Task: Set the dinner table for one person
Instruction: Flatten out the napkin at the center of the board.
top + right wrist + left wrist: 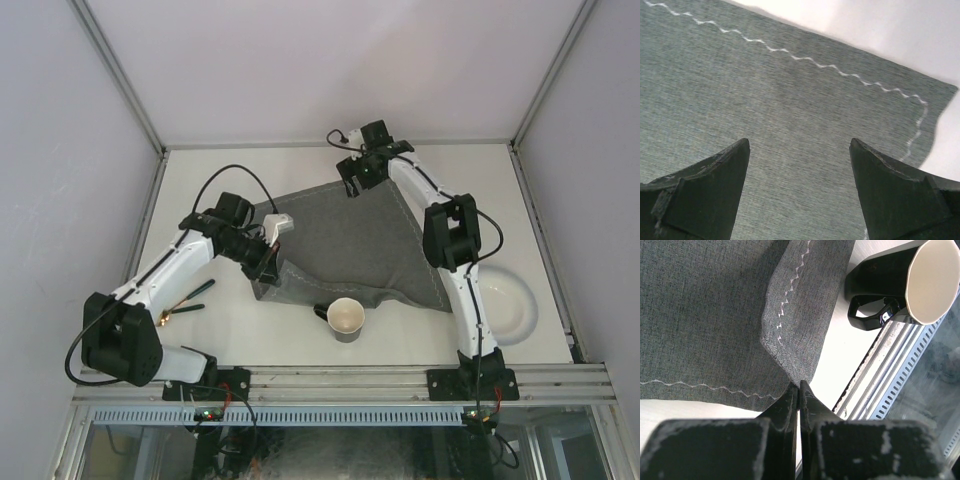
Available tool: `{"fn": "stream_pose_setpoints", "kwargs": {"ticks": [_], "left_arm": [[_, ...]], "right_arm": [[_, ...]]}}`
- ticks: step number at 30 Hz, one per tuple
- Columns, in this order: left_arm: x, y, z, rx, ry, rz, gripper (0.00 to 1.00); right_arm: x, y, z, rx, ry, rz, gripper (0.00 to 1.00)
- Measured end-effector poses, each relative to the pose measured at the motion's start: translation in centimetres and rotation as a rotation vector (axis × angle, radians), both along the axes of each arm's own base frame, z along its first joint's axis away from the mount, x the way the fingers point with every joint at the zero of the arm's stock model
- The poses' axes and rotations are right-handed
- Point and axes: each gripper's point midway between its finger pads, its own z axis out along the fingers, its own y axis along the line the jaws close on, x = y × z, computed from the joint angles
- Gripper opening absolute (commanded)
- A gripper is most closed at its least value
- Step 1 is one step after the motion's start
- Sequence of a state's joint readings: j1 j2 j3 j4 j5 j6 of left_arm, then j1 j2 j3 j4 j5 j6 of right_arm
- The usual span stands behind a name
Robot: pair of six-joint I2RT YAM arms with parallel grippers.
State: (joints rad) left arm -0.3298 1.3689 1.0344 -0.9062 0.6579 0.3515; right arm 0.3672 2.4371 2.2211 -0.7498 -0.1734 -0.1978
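Your dinner table (250,170) fills the space between the rails, and by the look of it the setting has barely begun. The grey mat (350,240) lies askew at its centre, near edge rumpled. Your left gripper (799,390) is pinched tight on its 8 o'clock corner, and your right gripper (800,165) hangs wide apart over the 12 o'clock corner. Mug (346,319) at 6, white dish (505,305) at 4 and cutlery (190,298) at 8 are not yet arranged.

1. No lettering, brand, label or number is legible anywhere on the dinner table (280,330), in any view.
2. The grey mat (350,240) bears only white zigzag stitching.
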Motion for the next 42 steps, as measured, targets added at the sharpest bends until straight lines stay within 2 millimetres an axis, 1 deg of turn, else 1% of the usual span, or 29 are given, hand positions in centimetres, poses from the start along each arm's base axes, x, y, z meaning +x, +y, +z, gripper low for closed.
{"fn": "stream_pose_setpoints", "kwargs": {"ticks": [4, 8, 13, 18, 23, 28, 36, 42], "left_arm": [[0.0, 0.0, 0.0, 0.000, 0.002, 0.002, 0.04], [0.0, 0.0, -0.1, 0.002, 0.009, 0.002, 0.04], [0.3, -0.1, -0.3, 0.007, 0.026, 0.004, 0.04], [0.7, -0.3, 0.1, 0.005, 0.026, 0.009, 0.06], [1.0, -0.4, 0.4, 0.004, 0.032, 0.016, 0.09], [1.1, -0.7, 0.7, 0.006, 0.037, 0.012, 0.10], [1.2, -1.1, 1.5, 0.003, 0.029, -0.001, 0.11], [1.0, -1.3, 1.5, 0.008, 0.043, -0.002, 0.11]], "right_arm": [[-0.8, 1.6, -0.5, 0.046, 0.034, 0.030, 0.81], [-1.4, 2.7, -0.9, 0.100, 0.069, 0.056, 0.81], [-1.6, 3.9, -1.0, 0.158, 0.094, 0.075, 0.81], [-2.1, 4.5, -1.3, 0.207, 0.136, 0.076, 0.81], [-1.9, 4.5, -1.9, 0.228, 0.160, 0.063, 0.82], [-1.9, 4.2, -2.5, 0.243, 0.186, 0.047, 0.82], [-0.9, 3.0, -2.4, 0.257, 0.187, 0.010, 0.82], [-0.2, 2.3, -2.1, 0.265, 0.179, -0.013, 0.83]]}}
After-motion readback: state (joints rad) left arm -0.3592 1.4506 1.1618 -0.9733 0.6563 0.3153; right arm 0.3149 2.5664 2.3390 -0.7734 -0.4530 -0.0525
